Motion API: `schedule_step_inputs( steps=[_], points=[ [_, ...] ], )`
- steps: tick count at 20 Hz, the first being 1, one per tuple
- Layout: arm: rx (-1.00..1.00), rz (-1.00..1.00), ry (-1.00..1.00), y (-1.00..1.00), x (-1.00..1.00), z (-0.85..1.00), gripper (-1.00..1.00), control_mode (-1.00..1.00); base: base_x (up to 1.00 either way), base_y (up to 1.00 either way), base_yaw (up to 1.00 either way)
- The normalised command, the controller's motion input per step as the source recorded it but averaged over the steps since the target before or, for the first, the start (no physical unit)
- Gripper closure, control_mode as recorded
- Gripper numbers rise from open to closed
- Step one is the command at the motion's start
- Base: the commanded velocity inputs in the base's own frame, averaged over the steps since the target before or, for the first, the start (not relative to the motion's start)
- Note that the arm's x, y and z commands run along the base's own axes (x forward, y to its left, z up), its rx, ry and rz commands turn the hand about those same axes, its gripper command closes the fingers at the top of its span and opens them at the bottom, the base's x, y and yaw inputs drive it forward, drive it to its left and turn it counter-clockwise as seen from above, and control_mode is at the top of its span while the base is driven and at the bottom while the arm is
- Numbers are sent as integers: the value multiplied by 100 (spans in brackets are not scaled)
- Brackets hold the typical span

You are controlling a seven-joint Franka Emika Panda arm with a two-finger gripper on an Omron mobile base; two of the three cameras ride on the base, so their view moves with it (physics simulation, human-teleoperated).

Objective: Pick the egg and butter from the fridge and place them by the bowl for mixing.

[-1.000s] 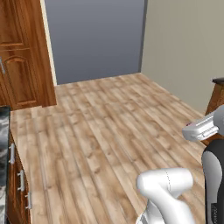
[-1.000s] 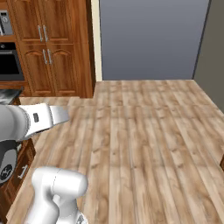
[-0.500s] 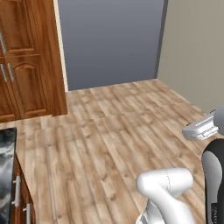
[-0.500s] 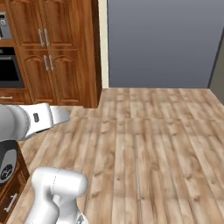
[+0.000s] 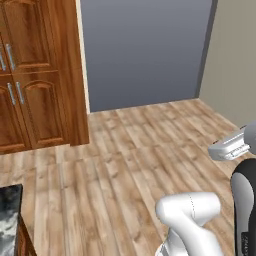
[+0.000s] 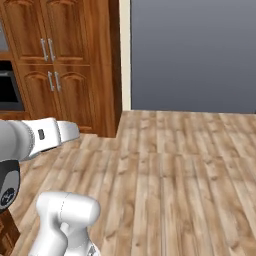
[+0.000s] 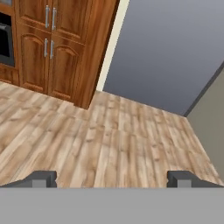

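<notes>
While the gripper (image 7: 112, 178) sits at the bottom of the hand view with its tips far apart and holding nothing, the grey wall (image 7: 175, 52) fills the upper right, beside brown cupboards (image 7: 52, 48).

No text, label or number can be read on any surface here

Wall, front face.

The wall (image 5: 142, 50) is a tall, plain grey surface rising from the wood floor, just beside the brown wooden cupboards, with a pale strip between them. Its flat front (image 6: 195, 55) shows no handle or seam, and in the hand view the face (image 7: 170, 52) appears tilted.
</notes>
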Motion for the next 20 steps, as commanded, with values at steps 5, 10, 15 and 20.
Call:
schedule_step_inputs(
  steps=[5, 10, 15, 20],
  points=[
    [0, 0, 0, 0, 0, 0, -100, 100, 100, 14, 13],
    [0, 0, 0, 0, 0, 0, -100, 100, 100, 5, 17],
    [0, 0, 0, 0, 0, 0, -100, 100, 100, 0, 30],
    [0, 0, 0, 0, 0, 0, -100, 100, 100, -5, 52]
  ],
)
